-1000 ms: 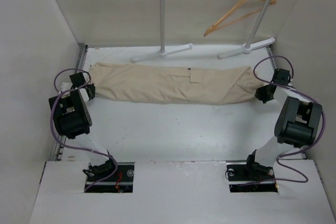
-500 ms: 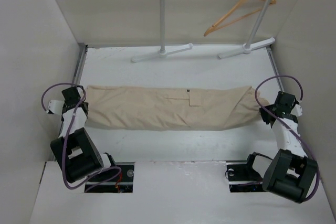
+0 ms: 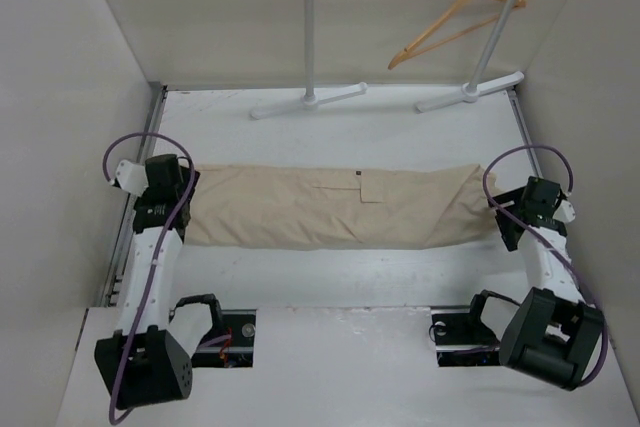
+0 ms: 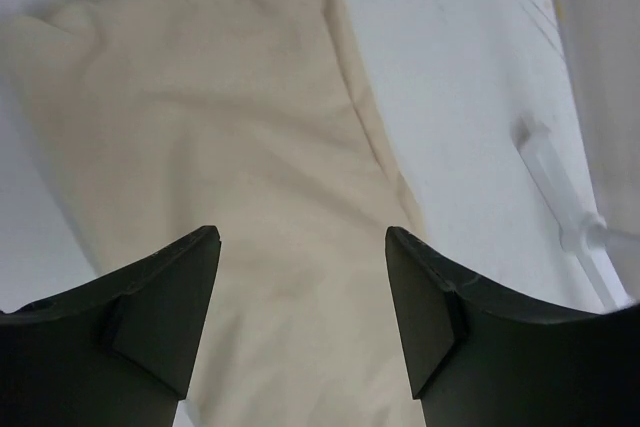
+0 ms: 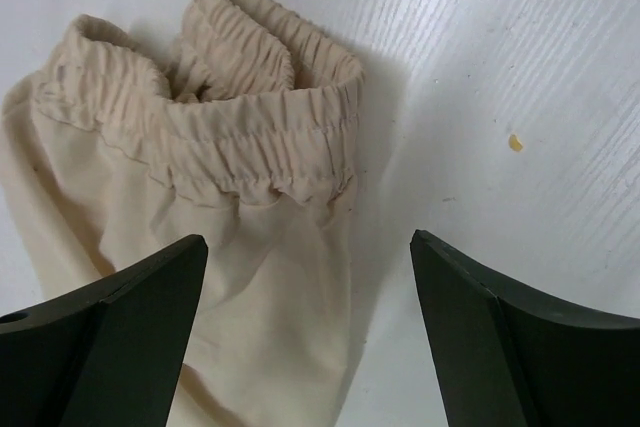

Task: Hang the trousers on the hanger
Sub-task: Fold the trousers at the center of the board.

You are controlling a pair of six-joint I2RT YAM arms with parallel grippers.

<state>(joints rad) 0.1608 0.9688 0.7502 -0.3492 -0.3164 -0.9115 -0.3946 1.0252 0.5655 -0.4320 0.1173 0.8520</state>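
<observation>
Two sets of jaws stand open and empty, one over each end of the trousers [image 3: 330, 209], which lie flat on the worktop [image 3: 350, 277] from 9 to 3 o'clock. The hanger [image 3: 437, 23] hangs at 1 o'clock, nearer the right arm [image 3: 545, 257].

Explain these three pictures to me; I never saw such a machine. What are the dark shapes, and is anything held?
It is a robot: two arms bolted at a white table's near edge. The wide picture looks down from above and behind them. The other two come from a camera on each wrist; the dark shapes are that arm's fingers. Beige cotton cargo trousers lie stretched across the table. The left gripper is over one end, the right gripper over the elastic end. Both are open, holding nothing. Behind, a light wooden coat hanger hangs on a white metal rack.
</observation>
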